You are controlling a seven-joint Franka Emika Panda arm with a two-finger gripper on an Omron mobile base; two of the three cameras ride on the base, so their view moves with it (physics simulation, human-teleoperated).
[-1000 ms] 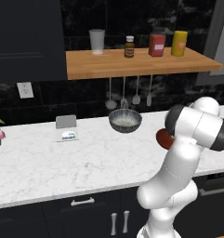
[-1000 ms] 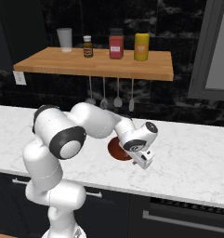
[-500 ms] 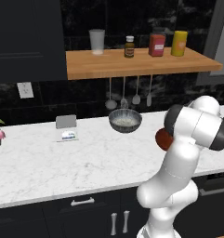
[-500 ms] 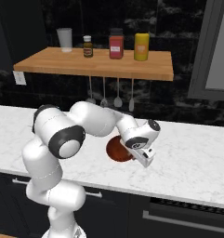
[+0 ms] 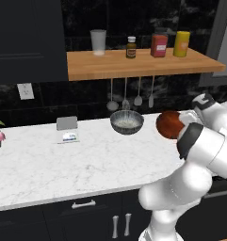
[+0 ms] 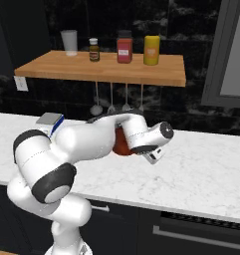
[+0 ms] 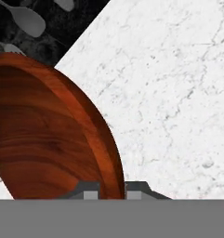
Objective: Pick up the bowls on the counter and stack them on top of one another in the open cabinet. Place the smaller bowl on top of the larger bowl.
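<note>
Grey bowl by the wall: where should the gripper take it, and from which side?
Take the grey bowl by its thin rim, one finger inside and one outside, coming down from above. It sits upright and open on the counter, too wide to span. Probably choose the front edge, away from the utensils hanging just behind. The gripper is pinching the red bowl that same way.

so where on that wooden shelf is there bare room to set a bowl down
The front strip of the wooden shelf is bare along its whole length, and so is its left end beside the white cup. The back edge is crowded from the small brown bottle across the red container to the yellow container.
</note>
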